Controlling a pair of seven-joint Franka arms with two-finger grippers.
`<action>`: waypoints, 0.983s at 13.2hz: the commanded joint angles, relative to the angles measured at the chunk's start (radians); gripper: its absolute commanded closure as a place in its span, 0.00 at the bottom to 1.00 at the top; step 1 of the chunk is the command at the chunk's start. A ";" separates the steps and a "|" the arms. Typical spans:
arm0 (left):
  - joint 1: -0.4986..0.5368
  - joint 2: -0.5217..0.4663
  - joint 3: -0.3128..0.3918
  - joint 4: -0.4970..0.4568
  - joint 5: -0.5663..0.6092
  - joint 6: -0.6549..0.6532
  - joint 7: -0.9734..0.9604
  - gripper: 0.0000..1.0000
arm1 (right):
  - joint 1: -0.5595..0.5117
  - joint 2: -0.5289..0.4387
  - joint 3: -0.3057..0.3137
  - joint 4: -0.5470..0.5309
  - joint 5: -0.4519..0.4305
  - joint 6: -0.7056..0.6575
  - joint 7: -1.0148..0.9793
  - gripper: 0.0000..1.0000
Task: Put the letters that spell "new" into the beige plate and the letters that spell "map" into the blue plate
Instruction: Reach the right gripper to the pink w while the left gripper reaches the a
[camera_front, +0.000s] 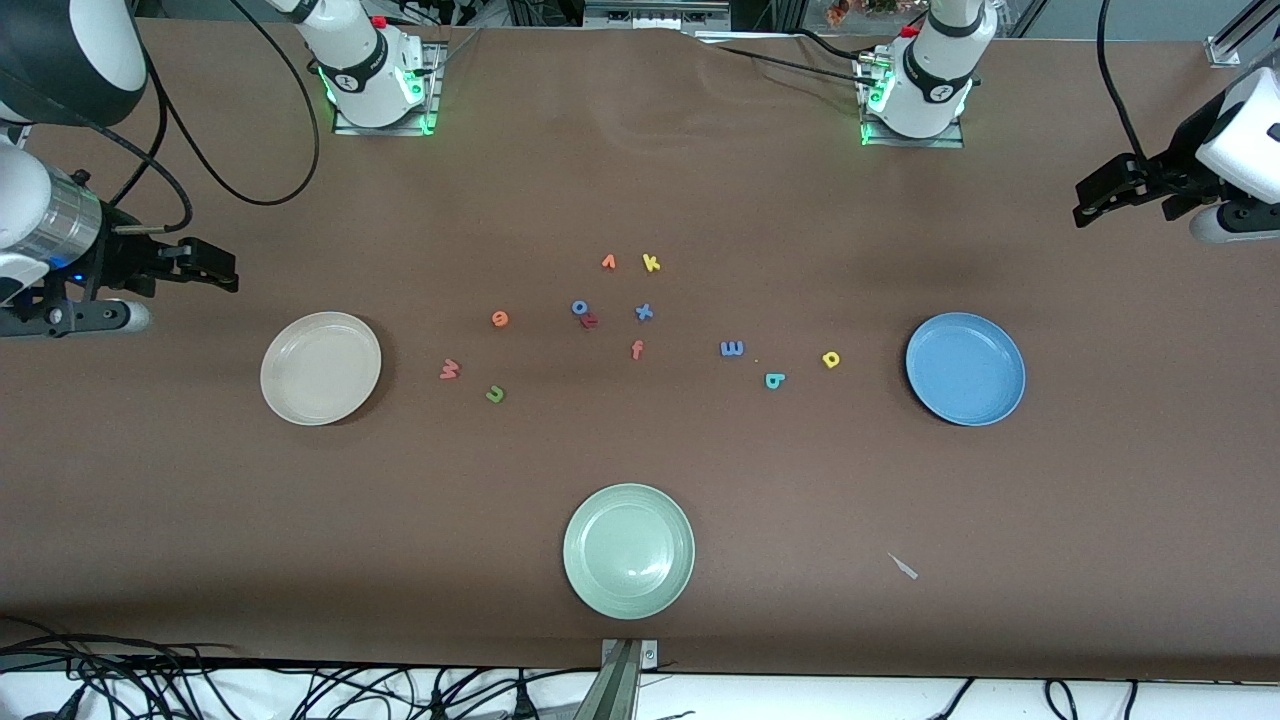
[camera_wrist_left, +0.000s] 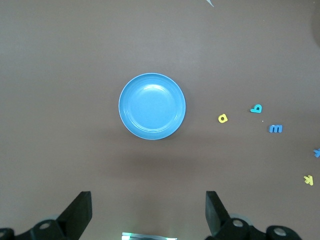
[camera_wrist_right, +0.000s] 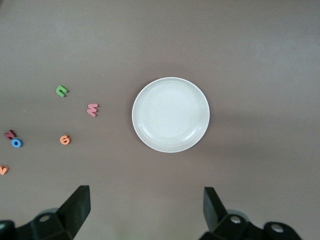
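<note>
Taking the table as a clock face seen from the front camera, twelve at the robots' bases: the beige plate (camera_front: 320, 368) lies at nine o'clock, bare inside. The "new" letters sit between it and the centre: the salmon-red "w" (camera_front: 449, 369) closest to the plate, the green "n" (camera_front: 495, 394) just at its five o'clock, the orange "e" (camera_front: 500, 318) at its one o'clock. The blue plate (camera_front: 965, 368) lies at three o'clock, also bare. Toward the centre from it come the yellow "p" (camera_front: 831, 359), the teal "a" (camera_front: 774, 380) and the light-blue "m" (camera_front: 732, 348), all loose on the table.

Around the centre cluster a blue "o" (camera_front: 579, 307), a red-orange "f" (camera_front: 637, 349), a blue "x" (camera_front: 644, 312), an orange "v" (camera_front: 608, 262) and a yellow "k" (camera_front: 651, 263). A pale green plate (camera_front: 628, 551) lies at six o'clock.

The right gripper (camera_wrist_right: 145, 207) hangs above the beige plate's end of the table, released, fingers spread, grasping nothing. The left gripper (camera_wrist_left: 148, 210) hangs likewise near the blue plate, released and unladen
</note>
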 joint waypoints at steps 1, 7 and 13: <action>-0.006 0.015 0.001 0.020 -0.022 -0.002 -0.002 0.00 | 0.016 0.027 0.003 0.017 0.012 -0.014 -0.021 0.00; -0.014 0.045 -0.001 0.023 -0.044 0.007 0.001 0.00 | 0.079 0.074 0.003 0.015 0.015 0.018 0.002 0.00; -0.070 0.077 -0.021 0.007 -0.028 0.011 0.005 0.00 | 0.142 0.148 0.003 -0.028 0.023 0.119 0.178 0.00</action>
